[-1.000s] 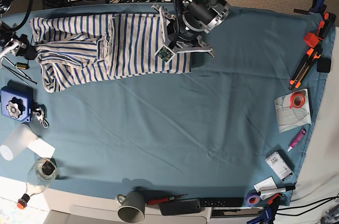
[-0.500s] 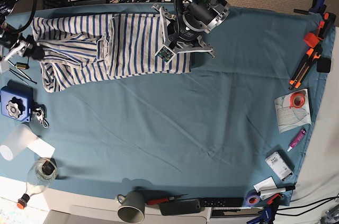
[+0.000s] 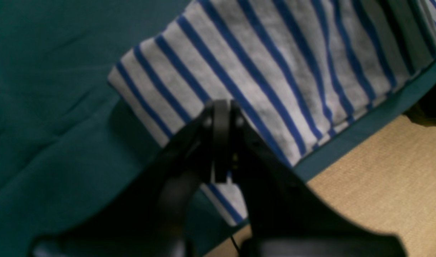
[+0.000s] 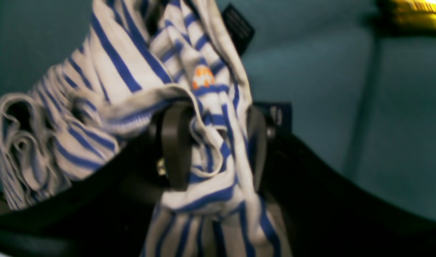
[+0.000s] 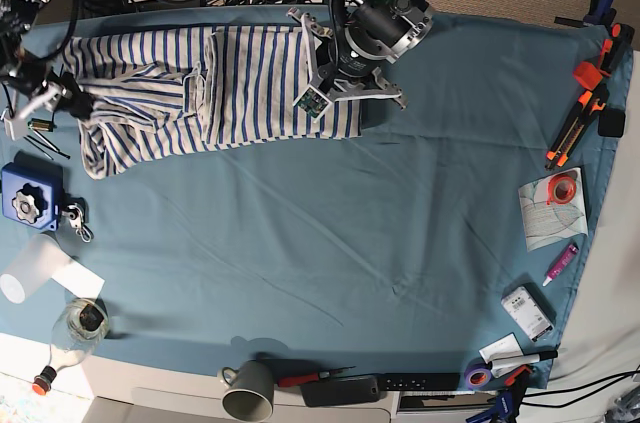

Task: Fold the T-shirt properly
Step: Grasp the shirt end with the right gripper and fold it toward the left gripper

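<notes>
At nine o'clock the shirt (image 5: 180, 93) edge is between the half-open jaws of the right gripper (image 4: 210, 142); the left gripper (image 3: 221, 142), pressed together, pins it; a fold across is needed next.

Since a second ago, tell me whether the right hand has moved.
Yes. In the base view the right hand has moved down to the left edge of the T-shirt, at the table's left side.

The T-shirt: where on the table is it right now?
In the base view the T-shirt lies at the table's far left, its left edge bunched between the open jaws of the right end effector, the left end effector over its right end.
</notes>
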